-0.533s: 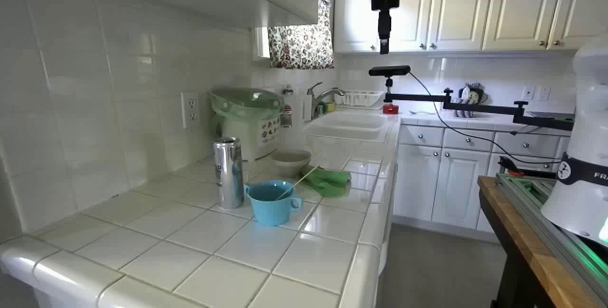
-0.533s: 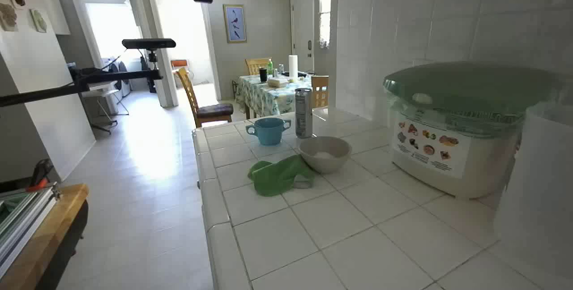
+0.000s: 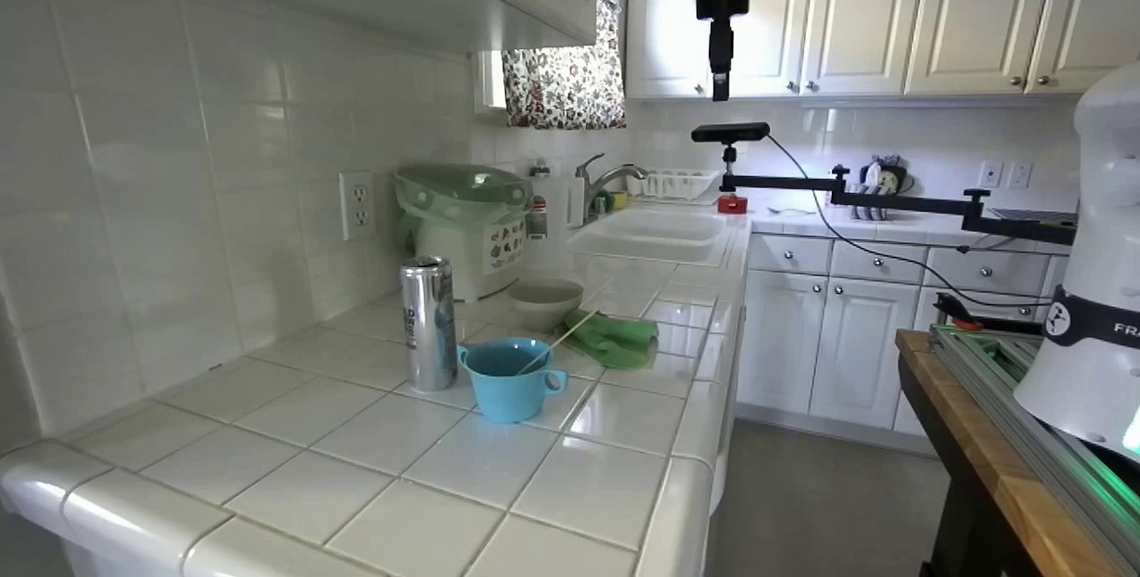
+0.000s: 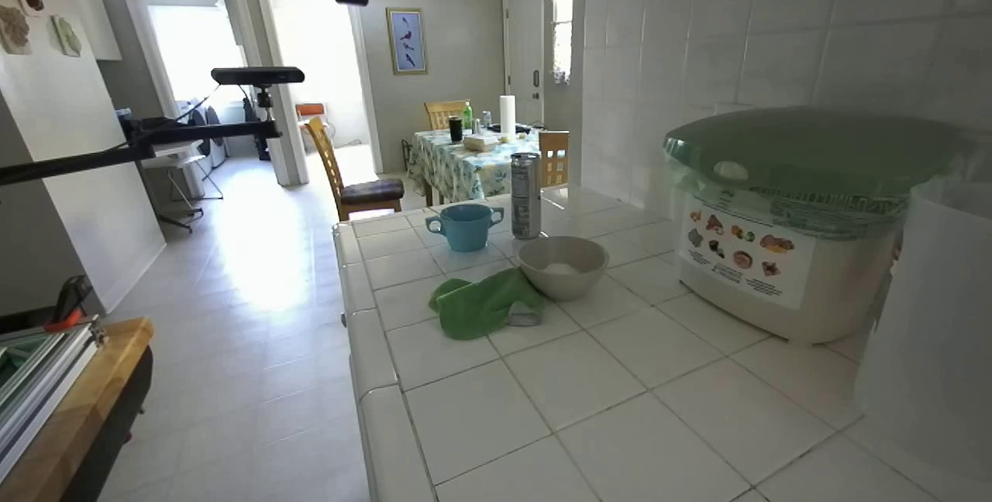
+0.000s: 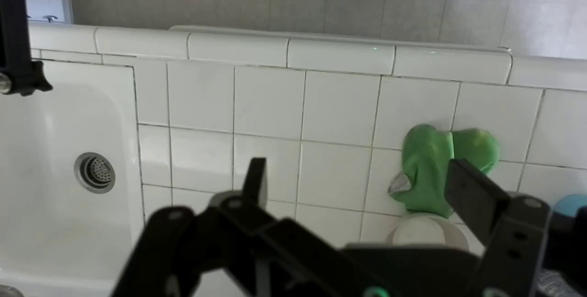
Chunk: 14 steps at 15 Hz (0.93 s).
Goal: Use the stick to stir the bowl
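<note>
High above a white-tiled counter (image 3: 588, 488), the gripper (image 5: 357, 173) hangs with its fingers spread apart. Below it and off to one side, a thin tan stick (image 3: 559, 342) leans inside a light-blue bowl (image 3: 508, 394) (small, with two handles), its upper end sticking past the rim. Nearer beneath the gripper, a green cloth (image 5: 427, 173) lies just beside a beige bowl (image 4: 573, 283).
</note>
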### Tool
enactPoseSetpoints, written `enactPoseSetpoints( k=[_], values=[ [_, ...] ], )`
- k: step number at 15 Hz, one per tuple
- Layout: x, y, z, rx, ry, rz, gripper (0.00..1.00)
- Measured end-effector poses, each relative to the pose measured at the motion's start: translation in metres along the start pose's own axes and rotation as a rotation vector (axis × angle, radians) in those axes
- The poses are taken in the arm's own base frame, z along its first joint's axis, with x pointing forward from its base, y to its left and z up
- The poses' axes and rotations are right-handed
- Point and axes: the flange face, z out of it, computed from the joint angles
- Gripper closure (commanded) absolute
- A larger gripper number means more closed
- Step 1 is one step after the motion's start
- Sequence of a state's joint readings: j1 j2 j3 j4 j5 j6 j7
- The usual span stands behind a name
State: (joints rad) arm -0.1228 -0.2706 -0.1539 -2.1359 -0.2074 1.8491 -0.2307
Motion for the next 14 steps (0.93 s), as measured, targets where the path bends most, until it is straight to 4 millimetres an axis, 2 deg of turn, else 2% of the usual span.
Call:
enactPoseSetpoints(
  k=[9,14],
  values=[
    [0.002,-0.004,0.0,0.0,0.001,-0.007,0.0],
    [0.027,-0.04,0.006,-0.013,0.04,-0.048,0.0]
  ],
)
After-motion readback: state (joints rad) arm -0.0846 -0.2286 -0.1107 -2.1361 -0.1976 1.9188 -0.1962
